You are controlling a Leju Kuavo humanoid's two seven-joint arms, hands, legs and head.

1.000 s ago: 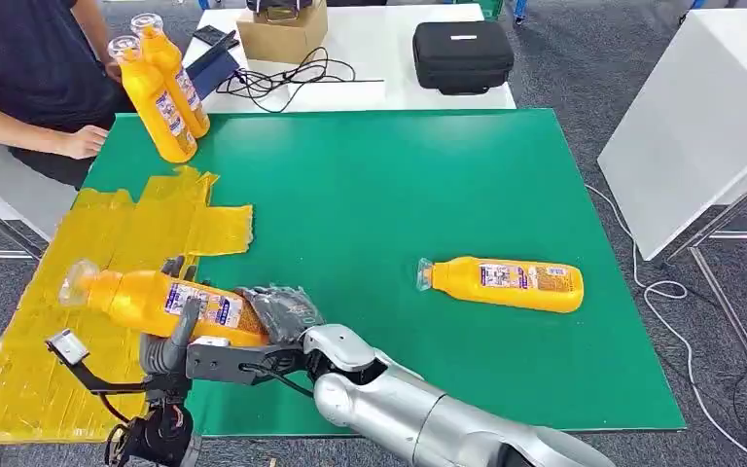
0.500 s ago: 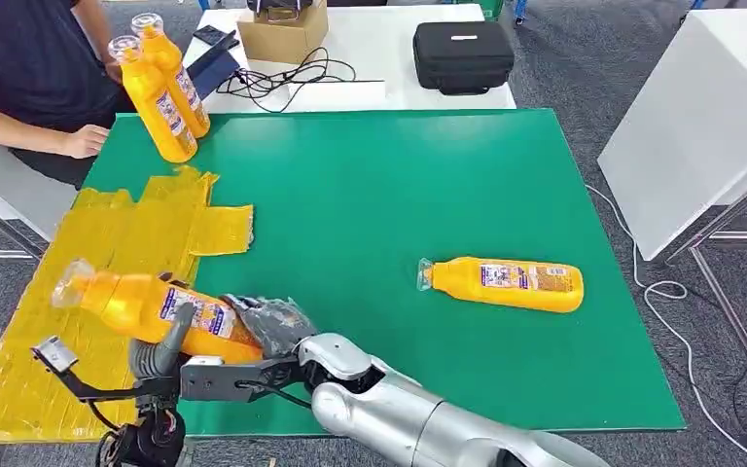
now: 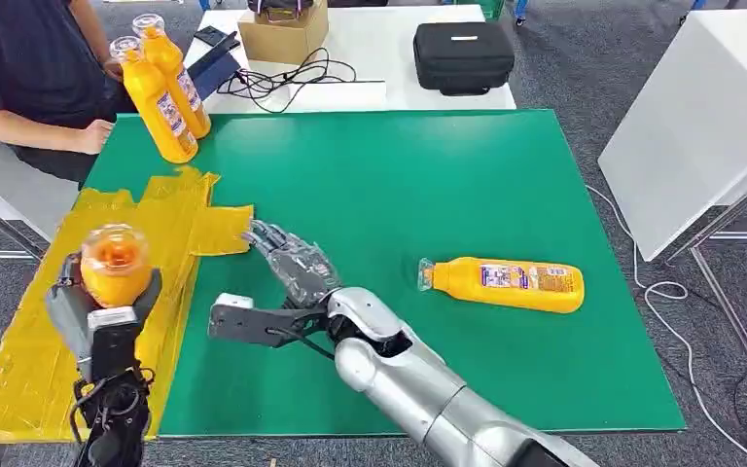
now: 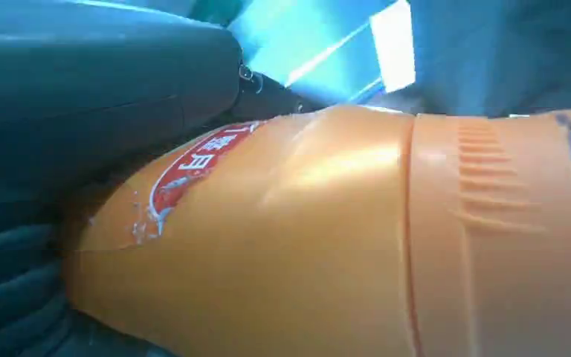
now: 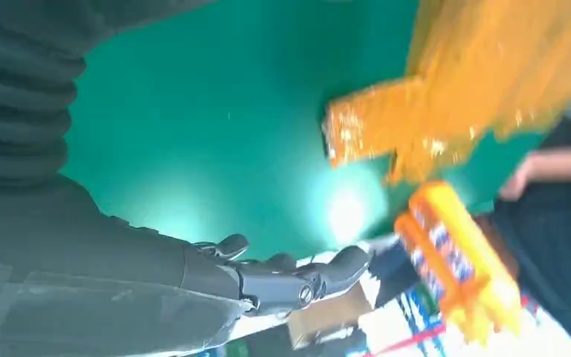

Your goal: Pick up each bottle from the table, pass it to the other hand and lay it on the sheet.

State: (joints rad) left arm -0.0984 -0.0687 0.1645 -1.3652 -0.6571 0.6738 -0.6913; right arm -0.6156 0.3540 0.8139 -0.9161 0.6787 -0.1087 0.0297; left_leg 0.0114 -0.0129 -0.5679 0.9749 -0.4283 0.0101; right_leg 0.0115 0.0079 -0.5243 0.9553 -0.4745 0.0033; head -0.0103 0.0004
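An orange bottle [image 3: 114, 263] is gripped by the left robot hand [image 3: 97, 316] and is held above the yellow sheet [image 3: 19, 370], its clear cap end turned up toward the head camera. In the left wrist view the bottle's body is seen pressed close against the dark fingers [image 4: 82, 82]. The right robot hand [image 3: 292, 261] is seen empty, fingers spread apart, over the green worktop [image 3: 428, 185] just beside the sheet's inner edge.

The step in hand is judged to be the laying down. For this to be done well, the bottle should be tipped onto its side before release, so that it is not dropped on end and left to roll. It should be lowered until the sheet is touched, well inside the sheet's edges, and the fingers opened only then.

A second bottle [image 3: 501, 283] is seen lying on its side on the worktop, well apart to the right. Two more bottles [image 3: 160, 88] stand at the far corner beside a person [image 3: 19, 68].
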